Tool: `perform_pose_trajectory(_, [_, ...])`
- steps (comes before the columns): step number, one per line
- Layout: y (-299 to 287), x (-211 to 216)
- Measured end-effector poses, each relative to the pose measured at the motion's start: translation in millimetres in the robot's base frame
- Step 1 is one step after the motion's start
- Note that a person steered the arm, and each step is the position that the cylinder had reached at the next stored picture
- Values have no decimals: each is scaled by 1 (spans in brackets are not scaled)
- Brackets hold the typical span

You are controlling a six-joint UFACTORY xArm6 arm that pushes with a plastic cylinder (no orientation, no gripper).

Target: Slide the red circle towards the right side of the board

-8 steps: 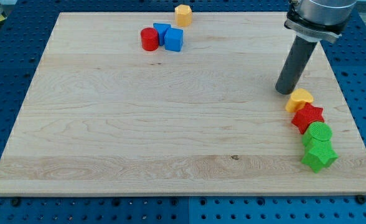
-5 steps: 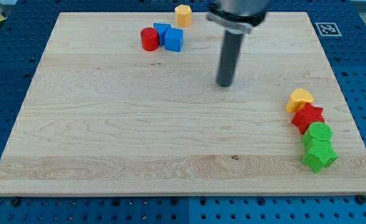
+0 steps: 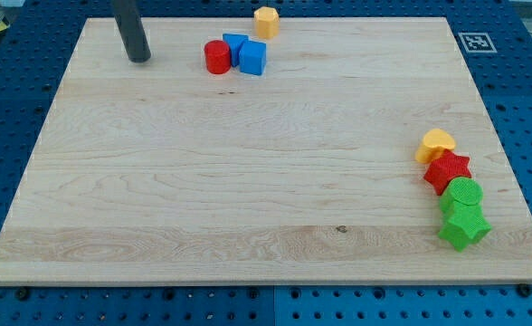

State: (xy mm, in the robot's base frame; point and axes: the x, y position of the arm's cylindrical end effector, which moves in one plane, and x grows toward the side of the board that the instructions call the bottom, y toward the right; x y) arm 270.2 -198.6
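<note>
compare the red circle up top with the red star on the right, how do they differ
Shape: the red circle is a round cylinder, while the red star has pointed arms.
Place: the red circle sits near the view's top, to the right of my tip; the red star sits near the right edge.
Neighbours: the red circle is next to two blue blocks; the red star lies between a yellow heart and a green circle.
Both are red.

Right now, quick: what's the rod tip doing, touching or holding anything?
My tip: holding nothing, touching no block; it sits on the board, to the view's left of the red circle, with a gap between them.
</note>
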Motion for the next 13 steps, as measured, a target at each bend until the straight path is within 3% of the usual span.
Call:
perform_pose_trajectory(1, [7,-27])
perform_pose_trajectory(3, [71,-31])
perform_pose_trajectory(9, [149,38])
perform_pose_trajectory(13, [148,112])
